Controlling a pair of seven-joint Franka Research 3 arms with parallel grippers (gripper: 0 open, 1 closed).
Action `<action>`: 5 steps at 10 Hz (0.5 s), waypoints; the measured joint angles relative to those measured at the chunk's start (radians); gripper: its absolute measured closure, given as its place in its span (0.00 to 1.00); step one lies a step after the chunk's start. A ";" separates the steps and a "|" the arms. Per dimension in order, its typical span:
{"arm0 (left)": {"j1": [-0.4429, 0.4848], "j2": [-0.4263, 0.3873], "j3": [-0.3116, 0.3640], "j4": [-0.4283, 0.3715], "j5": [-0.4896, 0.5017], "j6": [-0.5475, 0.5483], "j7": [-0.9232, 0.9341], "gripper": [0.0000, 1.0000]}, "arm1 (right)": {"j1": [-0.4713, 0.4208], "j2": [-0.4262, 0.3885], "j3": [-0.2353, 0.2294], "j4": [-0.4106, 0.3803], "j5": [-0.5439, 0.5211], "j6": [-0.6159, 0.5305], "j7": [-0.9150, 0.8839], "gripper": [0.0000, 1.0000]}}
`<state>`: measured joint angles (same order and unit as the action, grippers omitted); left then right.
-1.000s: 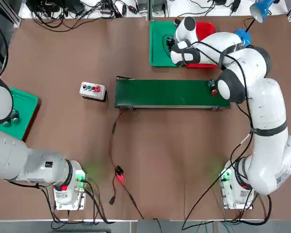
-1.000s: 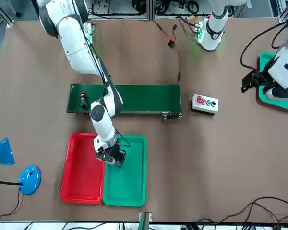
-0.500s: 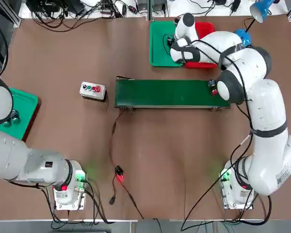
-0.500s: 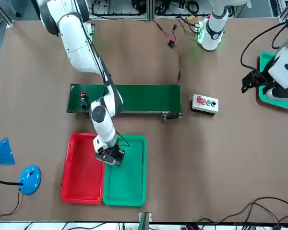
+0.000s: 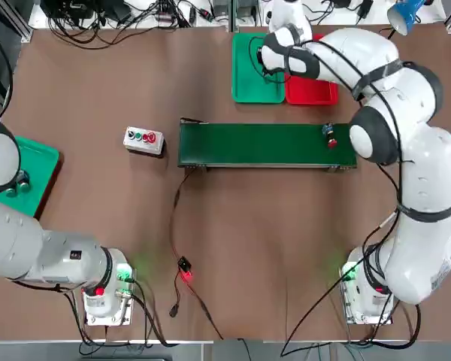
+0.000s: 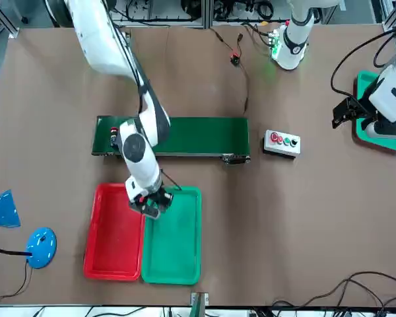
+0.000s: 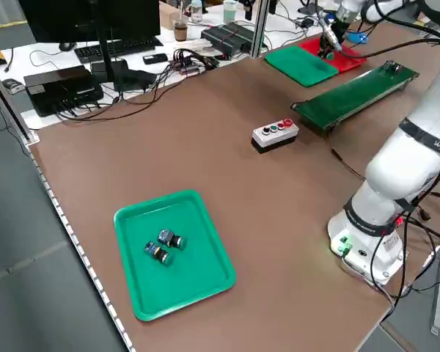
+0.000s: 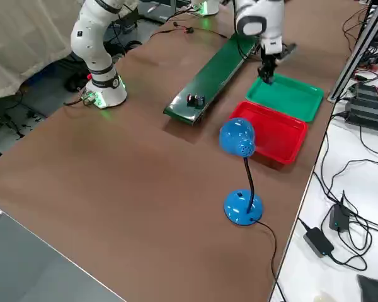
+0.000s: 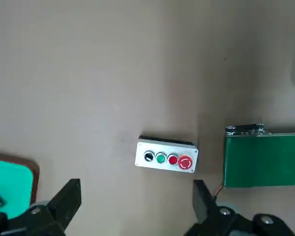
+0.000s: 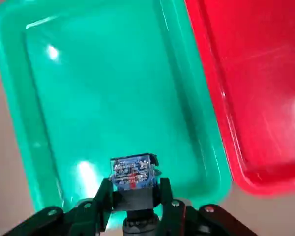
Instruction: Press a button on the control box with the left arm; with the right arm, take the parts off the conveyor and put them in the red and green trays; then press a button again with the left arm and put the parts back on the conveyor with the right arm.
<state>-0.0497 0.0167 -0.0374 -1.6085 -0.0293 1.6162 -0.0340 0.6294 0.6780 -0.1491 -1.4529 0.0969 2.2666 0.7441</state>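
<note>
Part (image 10: 133, 172), one of those to be sorted, is held in the right end effector (image 10: 135, 191) above the green tray (image 10: 103, 93), at the side nearer the conveyor (image 5: 263, 145). The fingers pinch its dark block from two opposite sides, which leaves the clear casing and the round, dark end jutting free, presumably so that it can be set down without the fingers getting in the way. It is being lifted out; it is clear of the floor of the tray.

Another part, with a red cap (image 5: 329, 135), sits on the conveyor at its end by the right arm. The red tray (image 6: 114, 231) adjoins the green one, so both need only a short reach.

The left end effector (image 9: 139, 191) stands wide and holds nothing, its arm idle above the side tray (image 7: 174, 275) and well apart from the control box (image 5: 143, 141). Two more parts (image 7: 171, 238) lie in that tray.

The trays are smooth, glossy plastic with rounded corners and raised rims; the conveyor is a long, flat green strip, and the box a pale oblong with round buttons (image 9: 172, 160), all on the brown, matt bench (image 5: 233, 248).
</note>
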 joint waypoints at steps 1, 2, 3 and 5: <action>0.000 0.000 0.000 0.000 0.000 0.000 0.000 0.00 | 0.023 -0.048 0.001 -0.021 0.000 -0.040 0.002 0.57; 0.000 0.001 0.000 0.000 0.000 0.000 0.000 0.00 | 0.057 -0.098 0.002 -0.063 0.000 -0.048 0.025 0.57; 0.000 0.001 0.000 0.001 0.000 0.000 0.000 0.00 | 0.096 -0.140 0.003 -0.106 0.000 -0.047 0.062 0.57; 0.000 0.002 0.000 0.001 0.000 0.000 0.000 0.00 | 0.181 -0.179 0.006 -0.149 0.001 -0.029 0.159 0.57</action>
<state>-0.0500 0.0182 -0.0377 -1.6077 -0.0293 1.6162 -0.0340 0.8102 0.4986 -0.1432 -1.6021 0.0975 2.2378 0.9034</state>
